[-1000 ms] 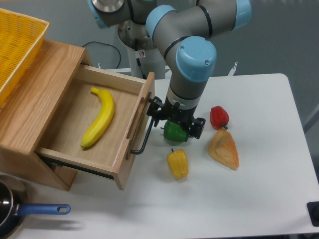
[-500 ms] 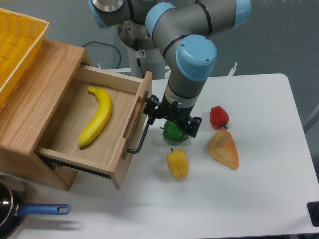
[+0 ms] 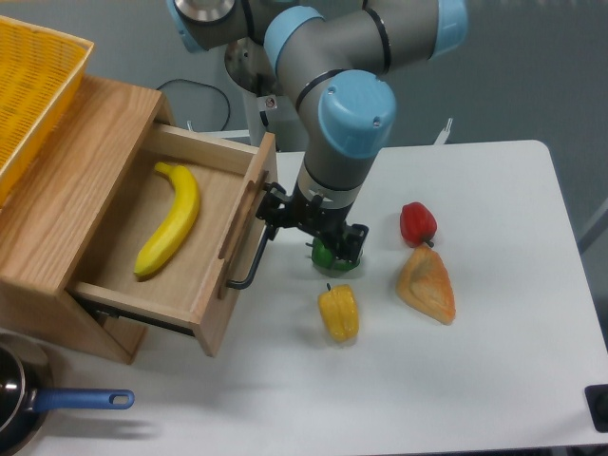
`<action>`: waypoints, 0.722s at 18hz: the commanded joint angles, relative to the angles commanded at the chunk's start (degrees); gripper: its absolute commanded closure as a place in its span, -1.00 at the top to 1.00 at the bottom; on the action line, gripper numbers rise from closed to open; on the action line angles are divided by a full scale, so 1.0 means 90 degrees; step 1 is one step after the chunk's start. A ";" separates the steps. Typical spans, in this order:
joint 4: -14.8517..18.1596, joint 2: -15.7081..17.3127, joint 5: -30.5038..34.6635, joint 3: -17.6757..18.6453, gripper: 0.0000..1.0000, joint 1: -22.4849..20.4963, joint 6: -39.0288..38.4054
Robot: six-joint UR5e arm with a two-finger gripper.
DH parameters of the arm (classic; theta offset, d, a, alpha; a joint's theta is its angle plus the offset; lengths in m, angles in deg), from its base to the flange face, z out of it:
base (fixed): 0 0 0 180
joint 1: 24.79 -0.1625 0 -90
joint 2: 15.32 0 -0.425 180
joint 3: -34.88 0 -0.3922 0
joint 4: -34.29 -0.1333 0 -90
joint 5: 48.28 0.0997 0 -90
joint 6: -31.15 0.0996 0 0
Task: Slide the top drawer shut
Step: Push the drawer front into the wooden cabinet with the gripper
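Observation:
The top drawer (image 3: 231, 255) of the light-oak cabinet (image 3: 57, 204) stands partly pulled out, its front panel angled toward the table. A long black bar handle (image 3: 256, 255) runs along that panel. Inside the drawer lies a banana (image 3: 169, 220). My gripper (image 3: 312, 228) hangs just right of the panel, open, with its left finger (image 3: 276, 206) against the upper end of the handle. Nothing is held between the fingers. A green pepper (image 3: 330, 256) sits on the table partly hidden beneath the gripper.
A yellow pepper (image 3: 339, 313), a red pepper (image 3: 417, 223) and an orange wedge-shaped item (image 3: 427, 283) lie right of the drawer. A yellow mesh basket (image 3: 30, 85) sits on top of the cabinet. A pan with a blue handle (image 3: 81, 400) is at the front left.
The gripper has moved left, pressing on the handle, and the drawer has slid further into the cabinet. The banana moved left with it.

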 joint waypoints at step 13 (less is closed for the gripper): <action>0.0020 0.0127 -0.0117 0.0059 1.00 0.0420 -0.0381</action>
